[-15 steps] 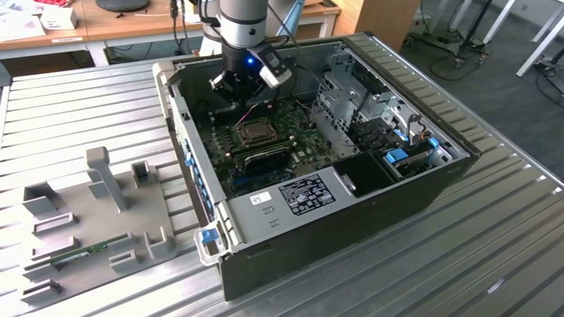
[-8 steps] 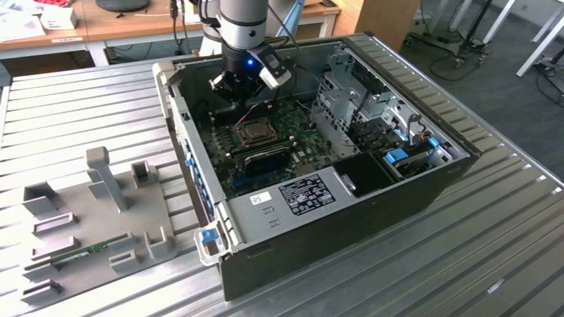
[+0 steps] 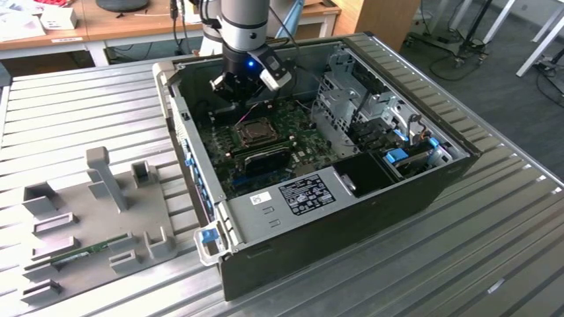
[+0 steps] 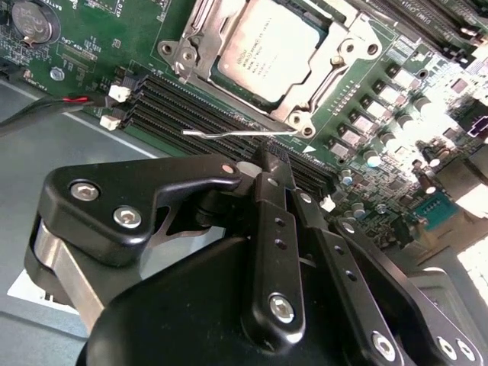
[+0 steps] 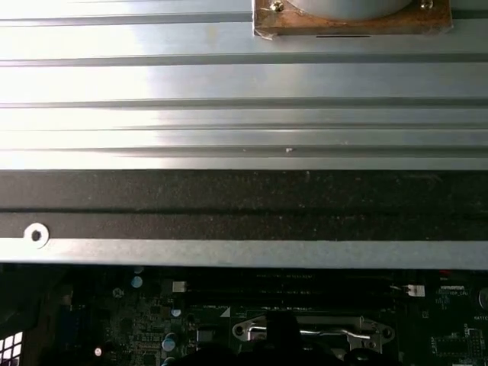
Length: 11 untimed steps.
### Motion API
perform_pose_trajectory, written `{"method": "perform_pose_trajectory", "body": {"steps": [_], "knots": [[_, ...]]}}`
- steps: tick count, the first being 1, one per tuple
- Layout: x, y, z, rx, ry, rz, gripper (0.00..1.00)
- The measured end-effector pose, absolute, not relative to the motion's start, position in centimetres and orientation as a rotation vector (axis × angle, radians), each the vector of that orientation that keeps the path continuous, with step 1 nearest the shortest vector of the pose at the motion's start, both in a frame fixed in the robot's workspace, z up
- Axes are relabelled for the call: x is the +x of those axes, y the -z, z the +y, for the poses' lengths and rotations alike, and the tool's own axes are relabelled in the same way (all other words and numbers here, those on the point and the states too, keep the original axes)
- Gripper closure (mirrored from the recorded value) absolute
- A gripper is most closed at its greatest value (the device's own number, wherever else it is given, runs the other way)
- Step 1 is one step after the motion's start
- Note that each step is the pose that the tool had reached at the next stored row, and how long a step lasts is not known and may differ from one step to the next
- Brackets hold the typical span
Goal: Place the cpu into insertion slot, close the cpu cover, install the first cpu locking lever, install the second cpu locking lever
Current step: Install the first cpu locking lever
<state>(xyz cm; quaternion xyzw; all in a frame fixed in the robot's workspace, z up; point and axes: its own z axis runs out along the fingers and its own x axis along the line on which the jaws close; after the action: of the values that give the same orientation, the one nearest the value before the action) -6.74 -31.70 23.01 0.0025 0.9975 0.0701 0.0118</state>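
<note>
The cpu (image 4: 267, 46) lies flat in the insertion slot (image 3: 253, 132) on the green board, its silvery face up. The cpu cover (image 4: 314, 90) is down around it as a metal frame. A thin silvery locking lever (image 4: 229, 133) runs along the near side of the socket, beside the black memory slots. My gripper (image 4: 268, 158) is inside the computer case (image 3: 352, 218), its black fingers shut together, with the tip right at this lever. Whether it touches the lever I cannot tell. In the exterior view the gripper (image 3: 238, 92) hangs just behind the socket. The first wrist view has the socket frame (image 5: 313, 332) low down.
Long black memory slots (image 4: 191, 107) and red and black wires (image 4: 69, 101) lie close to the fingers. A coin battery (image 4: 30, 19) sits on the board. The drive cage (image 3: 352, 99) stands on the exterior view's right. A grey fixture plate (image 3: 97, 218) rests on the slatted table outside the case.
</note>
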Motion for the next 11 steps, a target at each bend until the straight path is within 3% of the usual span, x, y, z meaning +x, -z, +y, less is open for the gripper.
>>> {"method": "perform_pose_trajectory", "body": {"steps": [11], "knots": [[-6.29, -22.65, -31.71, 0.008, -0.230, 3.109, 0.90]]}}
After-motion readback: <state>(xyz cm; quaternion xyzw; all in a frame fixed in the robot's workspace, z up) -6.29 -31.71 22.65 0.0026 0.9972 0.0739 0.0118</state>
